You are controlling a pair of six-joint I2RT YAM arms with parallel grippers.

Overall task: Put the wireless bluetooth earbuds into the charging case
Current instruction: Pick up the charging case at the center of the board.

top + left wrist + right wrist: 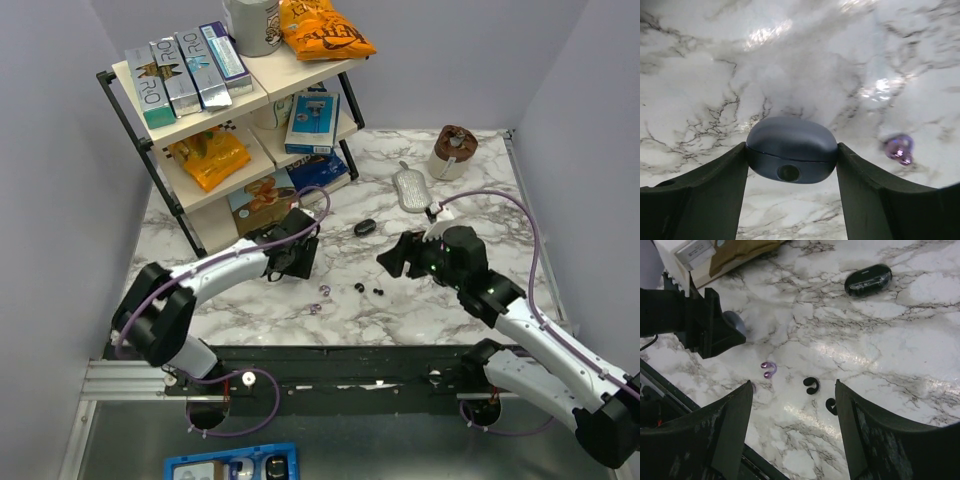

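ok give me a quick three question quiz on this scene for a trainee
1. True or false: the grey case gripped by the left gripper has its lid open.
2. How many black earbuds lie on the marble table below the open right gripper? A one, B two, C four.
3. Fill in: in the top view, the purple earbuds lie to the ___ of the black earbuds.

Key: 1 false, the lid is shut. 2 B. 3 left.
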